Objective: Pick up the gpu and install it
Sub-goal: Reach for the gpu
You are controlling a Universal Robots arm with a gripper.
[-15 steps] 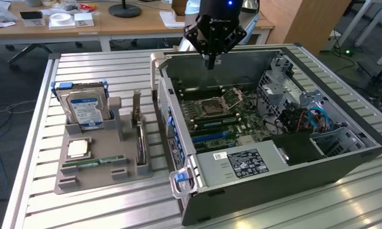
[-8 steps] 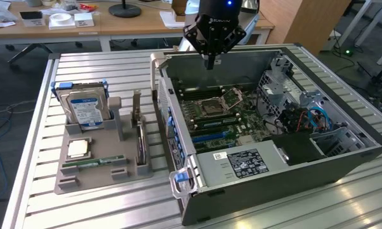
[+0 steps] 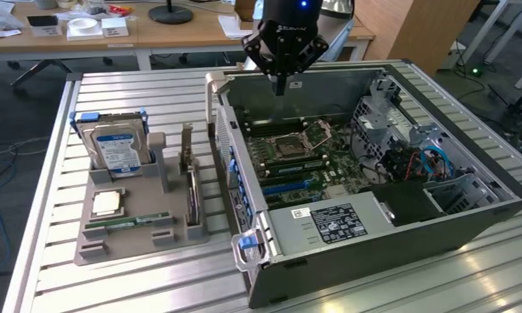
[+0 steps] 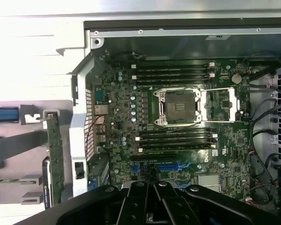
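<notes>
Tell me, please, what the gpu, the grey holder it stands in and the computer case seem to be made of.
The gpu: apparently a thin dark circuit board, with a pale, metal-looking end bracket. The grey holder: matte and blocky, probably plastic. The computer case: likely sheet metal, dark-painted outside, bare grey with punched holes inside.

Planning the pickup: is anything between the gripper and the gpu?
Yes, the case's side wall. The gripper hangs above the open case; the gpu stands in the holder outside the case's wall, top exposed.
</notes>
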